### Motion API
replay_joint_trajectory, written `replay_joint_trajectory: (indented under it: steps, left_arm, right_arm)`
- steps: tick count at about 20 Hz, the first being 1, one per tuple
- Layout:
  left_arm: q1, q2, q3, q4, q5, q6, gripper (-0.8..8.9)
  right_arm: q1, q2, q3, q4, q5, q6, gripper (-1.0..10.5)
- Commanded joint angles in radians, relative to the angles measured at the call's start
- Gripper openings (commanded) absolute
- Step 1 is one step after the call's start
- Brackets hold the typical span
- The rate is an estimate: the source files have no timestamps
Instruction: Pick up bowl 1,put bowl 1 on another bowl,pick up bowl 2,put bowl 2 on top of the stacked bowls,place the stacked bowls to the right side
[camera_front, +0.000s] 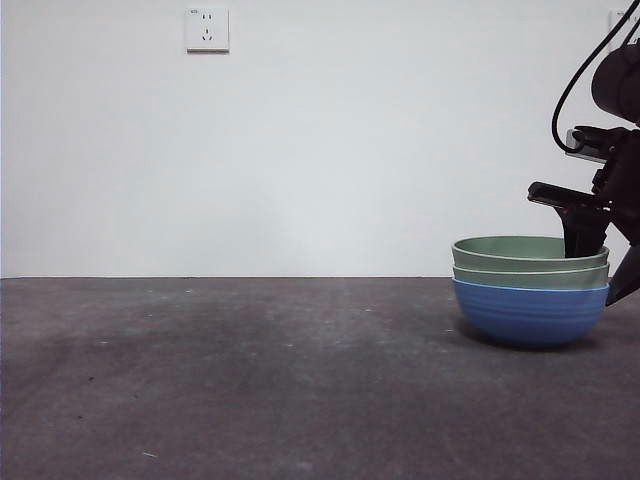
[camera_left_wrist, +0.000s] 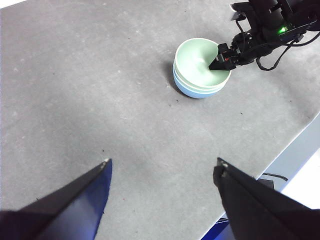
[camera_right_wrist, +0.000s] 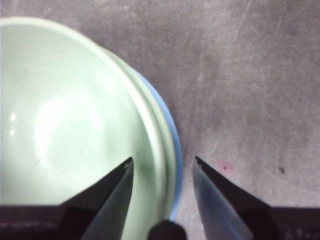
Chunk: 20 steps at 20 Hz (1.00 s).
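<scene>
Three ribbed bowls stand stacked on the table at the right of the front view. The blue bowl is at the bottom and two pale green bowls are nested in it. My right gripper is open and straddles the stack's right rim. One jaw is inside the top green bowl and the other is outside the blue bowl, and neither presses on the rim. The left wrist view shows the same stack with the right gripper at it. My left gripper hangs open high above bare table, far from the bowls.
The dark grey table stretches left of the stack. Its edge runs across the lower right corner in the left wrist view. A white wall with a socket stands behind. The right arm's cable loops above the gripper.
</scene>
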<state>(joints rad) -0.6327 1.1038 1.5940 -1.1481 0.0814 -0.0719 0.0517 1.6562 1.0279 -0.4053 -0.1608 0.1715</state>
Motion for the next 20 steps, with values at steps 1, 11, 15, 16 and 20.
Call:
replay_joint_trajectory:
  steps: [1, 11, 15, 16, 20]
  left_arm:
    - [-0.005, -0.001, -0.001, 0.002, -0.001, -0.003, 3.45]
    - [-0.005, 0.0, -0.001, 0.002, -0.001, 0.062, 3.45]
    - [-0.005, 0.002, -0.001, 0.002, -0.001, 0.077, 3.45]
    - [-0.005, 0.002, -0.001, 0.002, -0.001, 0.077, 3.44]
    - [-0.005, 0.002, -0.001, 0.0, -0.001, 0.077, 1.19]
  right_arm:
    - [0.001, -0.039, -0.007, -0.013, 0.002, -0.009, 2.0]
    - [0.016, -0.437, -0.007, -0.426, -0.005, -0.071, 1.9]
    - [0.048, -0.621, -0.007, -0.595, -0.078, -0.088, 1.6]
    - [0.053, -0.645, -0.007, -0.612, -0.077, -0.089, 1.2]
    - [0.07, -0.738, -0.007, -0.668, -0.076, -0.114, -0.2]
